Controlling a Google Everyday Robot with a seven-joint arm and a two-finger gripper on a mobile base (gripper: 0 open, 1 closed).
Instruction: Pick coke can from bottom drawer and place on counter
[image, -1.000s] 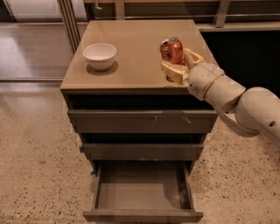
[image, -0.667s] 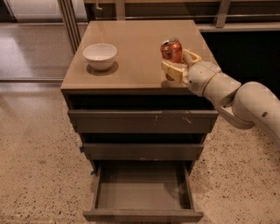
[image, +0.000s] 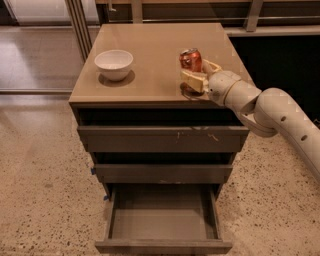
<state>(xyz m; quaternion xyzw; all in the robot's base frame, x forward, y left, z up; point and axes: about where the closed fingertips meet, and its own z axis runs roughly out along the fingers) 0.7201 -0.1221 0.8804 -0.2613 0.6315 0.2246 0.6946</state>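
Observation:
The coke can, red with a silver top, is upright over the right side of the counter, at or just above its surface. My gripper reaches in from the right and is shut on the can's lower part, with one cream finger in front and the other behind. The bottom drawer is pulled open below, and nothing shows inside it.
A white bowl stands on the left side of the counter. The two upper drawers are slightly ajar. Speckled floor surrounds the cabinet. A dark wall and railing lie behind and to the right.
My arm has shifted slightly left and lower over the counter, carrying the can with it. The bowl and drawers have not moved.

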